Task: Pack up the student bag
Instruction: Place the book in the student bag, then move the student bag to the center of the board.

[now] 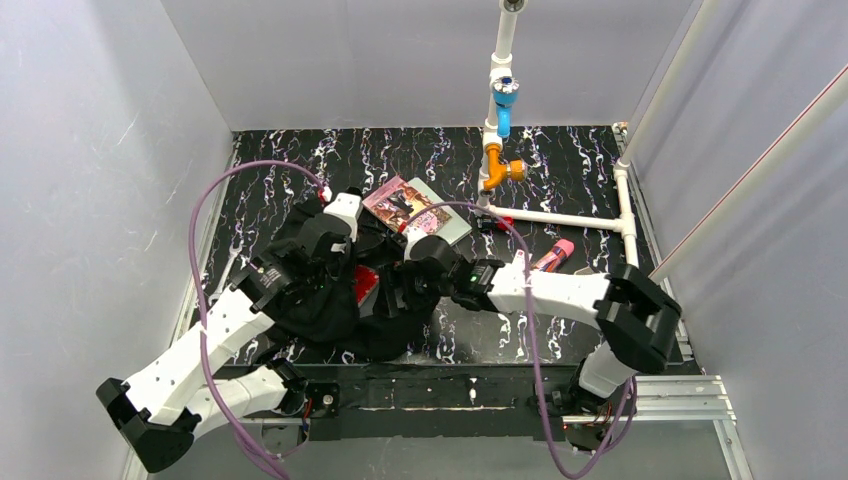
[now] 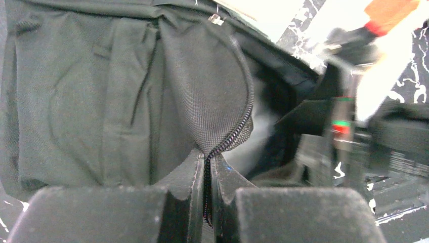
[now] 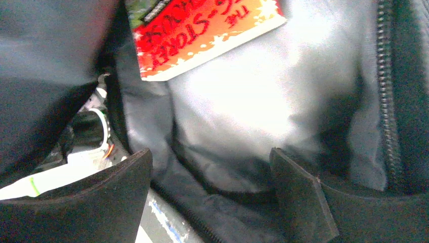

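Note:
The student bag, a large black backpack, lies at the near left of the table with its mouth held apart. My left gripper is shut on the bag's zipper edge and holds the flap up. In the right wrist view my right gripper stands open inside the bag's mouth, over the grey lining, with nothing between its fingers. A red-covered book lies inside the bag beyond the right fingertips, and it shows as a red patch from above.
A pink-covered book lies on a grey book behind the bag. A pink pencil case lies to the right. A white pipe frame with orange and blue fittings stands at the back right.

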Motion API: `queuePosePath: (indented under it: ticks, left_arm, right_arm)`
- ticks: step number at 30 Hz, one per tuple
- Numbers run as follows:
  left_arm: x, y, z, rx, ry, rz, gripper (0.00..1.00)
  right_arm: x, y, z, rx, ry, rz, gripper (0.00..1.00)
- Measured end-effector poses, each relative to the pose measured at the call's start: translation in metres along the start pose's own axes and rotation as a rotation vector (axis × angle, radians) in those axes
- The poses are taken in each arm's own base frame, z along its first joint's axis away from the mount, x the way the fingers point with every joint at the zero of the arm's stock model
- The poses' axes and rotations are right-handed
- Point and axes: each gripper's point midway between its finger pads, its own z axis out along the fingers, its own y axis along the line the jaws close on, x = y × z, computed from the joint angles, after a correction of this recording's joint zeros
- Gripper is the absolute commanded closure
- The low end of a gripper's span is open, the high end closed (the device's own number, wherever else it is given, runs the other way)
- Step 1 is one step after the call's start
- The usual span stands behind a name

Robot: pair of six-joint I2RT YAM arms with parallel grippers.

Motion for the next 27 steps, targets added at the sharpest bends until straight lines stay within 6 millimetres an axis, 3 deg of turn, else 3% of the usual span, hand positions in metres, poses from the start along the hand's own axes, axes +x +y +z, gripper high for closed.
queuePosePath:
  ticks: [6,10,14,18,21,24,27]
  left_arm:
    - [0.035,-0.003,0.026,-0.013,0.074,-0.049,1.0]
    - [0.054,-0.007,0.038,-0.008,0.121,-0.094,1.0]
    - [0.064,-0.007,0.041,-0.02,0.142,-0.134,1.0]
    - [0.066,-0.005,0.039,-0.032,0.148,-0.15,0.99]
    - [0.067,-0.001,0.037,-0.047,0.143,-0.148,0.94]
    - [0.065,0.003,0.034,-0.06,0.131,-0.136,0.93]
    - [0.067,0.009,0.032,-0.084,0.137,-0.117,0.93]
  right_arm:
    - [-0.037,0.011,-0.054,0.044,-0.094,-0.107,0.02]
    - [-0.068,0.025,-0.088,-0.058,-0.213,-0.083,0.02]
    - [-0.079,0.014,-0.094,-0.038,-0.254,-0.052,0.07]
    - [-0.061,-0.018,-0.091,0.093,-0.209,-0.056,0.23]
    - [-0.028,-0.044,-0.086,0.15,-0.137,-0.047,0.31]
    - [0.009,-0.065,-0.081,0.177,-0.066,-0.023,0.45]
    - [0.031,-0.065,-0.066,0.156,-0.011,-0.004,0.61]
